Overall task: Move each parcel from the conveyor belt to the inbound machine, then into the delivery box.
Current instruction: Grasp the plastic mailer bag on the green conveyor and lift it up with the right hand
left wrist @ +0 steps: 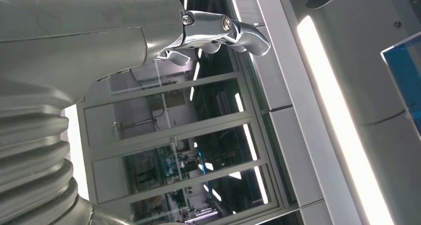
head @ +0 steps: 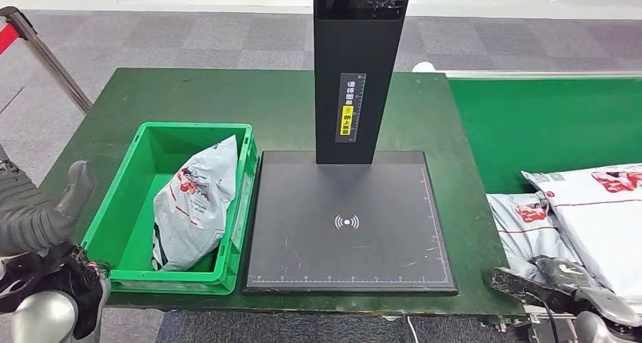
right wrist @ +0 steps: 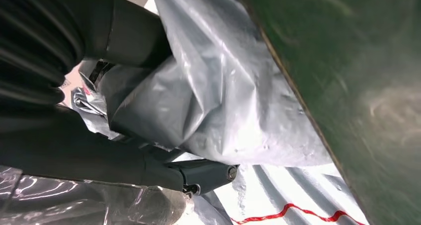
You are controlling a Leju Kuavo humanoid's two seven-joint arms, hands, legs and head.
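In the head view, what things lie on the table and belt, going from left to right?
Green plastic crate holding a grey plastic parcel → black flat scanner plate under its black post → grey and white plastic parcels on the green belt.

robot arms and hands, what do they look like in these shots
The left hand has a thick grey thumb and a grey ribbed cover; in its wrist view the fingers are shiny silver metal with small screws. Below it the forearm is rounded silver with black cabling. The right hand is darker, with black fingers and a silver wrist.
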